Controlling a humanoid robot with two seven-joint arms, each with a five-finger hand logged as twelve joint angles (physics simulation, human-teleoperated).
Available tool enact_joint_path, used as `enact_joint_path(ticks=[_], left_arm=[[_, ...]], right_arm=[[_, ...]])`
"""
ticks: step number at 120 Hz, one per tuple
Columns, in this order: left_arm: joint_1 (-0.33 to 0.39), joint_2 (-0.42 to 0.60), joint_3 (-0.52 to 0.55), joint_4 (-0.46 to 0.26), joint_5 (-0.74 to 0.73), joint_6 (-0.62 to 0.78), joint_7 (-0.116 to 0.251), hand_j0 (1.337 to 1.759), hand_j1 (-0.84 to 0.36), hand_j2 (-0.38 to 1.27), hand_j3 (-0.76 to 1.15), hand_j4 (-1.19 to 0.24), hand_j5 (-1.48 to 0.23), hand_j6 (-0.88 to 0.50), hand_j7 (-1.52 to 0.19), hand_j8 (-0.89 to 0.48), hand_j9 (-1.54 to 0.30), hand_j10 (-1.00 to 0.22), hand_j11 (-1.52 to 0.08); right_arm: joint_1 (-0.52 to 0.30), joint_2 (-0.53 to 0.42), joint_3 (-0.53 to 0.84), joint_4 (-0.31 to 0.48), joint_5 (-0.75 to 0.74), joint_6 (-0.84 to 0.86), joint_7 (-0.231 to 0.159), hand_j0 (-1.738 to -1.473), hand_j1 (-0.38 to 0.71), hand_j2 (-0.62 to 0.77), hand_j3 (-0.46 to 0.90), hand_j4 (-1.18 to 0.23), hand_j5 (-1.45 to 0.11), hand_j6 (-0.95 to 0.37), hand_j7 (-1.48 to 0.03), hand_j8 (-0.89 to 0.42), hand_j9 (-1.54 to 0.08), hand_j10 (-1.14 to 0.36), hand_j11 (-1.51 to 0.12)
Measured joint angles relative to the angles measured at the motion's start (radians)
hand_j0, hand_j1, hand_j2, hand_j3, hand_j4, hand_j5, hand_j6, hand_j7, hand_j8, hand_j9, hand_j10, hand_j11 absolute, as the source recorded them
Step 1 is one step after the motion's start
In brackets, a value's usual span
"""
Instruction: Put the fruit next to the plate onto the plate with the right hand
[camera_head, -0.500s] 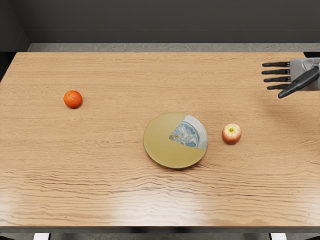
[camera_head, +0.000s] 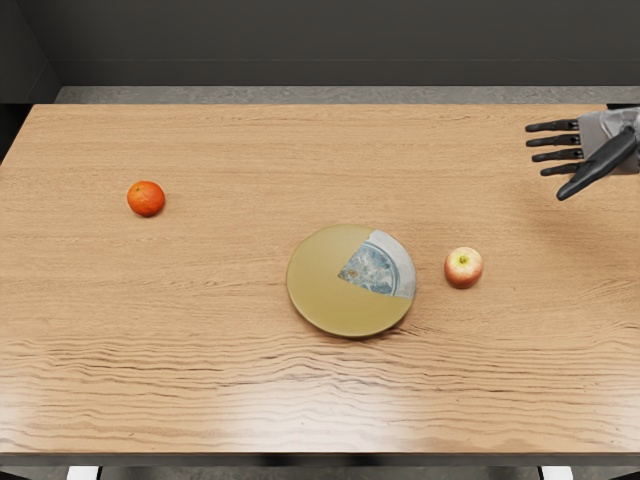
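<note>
While apple (camera_head: 463, 267) sits untouched just right of plate (camera_head: 320, 290), right hand (camera_head: 585, 150) hovers well apart at table's (camera_head: 200, 350) far-right edge, fingers spread, empty. Reach down-left, approach apple from above, close evenly.

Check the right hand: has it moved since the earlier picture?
Yes, barely: the right hand has edged toward the far edge of the table, fingers tilting slightly. It is open, well away from the apple.

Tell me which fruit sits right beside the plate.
The apple, just right of the plate; the orange lies far off to the left.
</note>
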Motion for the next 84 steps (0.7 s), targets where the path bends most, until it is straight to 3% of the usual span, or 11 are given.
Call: enact_joint_path(ticks=[15,44,62,84], left_arm=[[0.000,0.000,0.000,0.000,0.000,0.000,0.000,1.658,0.35,0.00,0.00,0.00,0.00,0.00,0.00,0.00,0.00,0.00,0.00],[0.002,0.000,0.000,0.002,0.000,0.000,0.000,1.658,0.35,0.00,0.00,0.00,0.00,0.00,0.00,0.00,0.00,0.00,0.00],[0.003,0.000,0.000,0.004,0.000,0.000,0.000,1.658,0.35,0.00,0.00,0.00,0.00,0.00,0.00,0.00,0.00,0.00,0.00],[0.005,0.000,0.000,0.005,0.001,0.000,0.000,1.658,0.35,0.00,0.00,0.00,0.00,0.00,0.00,0.00,0.00,0.00,0.00]], right_arm=[[0.075,0.015,-0.079,0.066,-0.086,0.000,-0.001,-1.658,-0.35,0.00,0.00,0.00,0.00,0.00,0.00,0.00,0.00,0.00,0.00],[0.318,0.158,-0.457,0.140,-0.136,0.000,-0.001,-1.658,-0.35,0.00,0.00,0.00,0.00,0.00,0.00,0.00,0.00,0.00,0.00],[0.373,0.256,-0.573,0.145,-0.143,-0.005,-0.001,-1.658,-0.35,0.00,0.00,0.00,0.00,0.00,0.00,0.00,0.00,0.00,0.00],[0.410,0.289,-0.623,0.188,-0.198,-0.073,-0.001,-1.658,-0.35,0.00,0.00,0.00,0.00,0.00,0.00,0.00,0.00,0.00,0.00]])
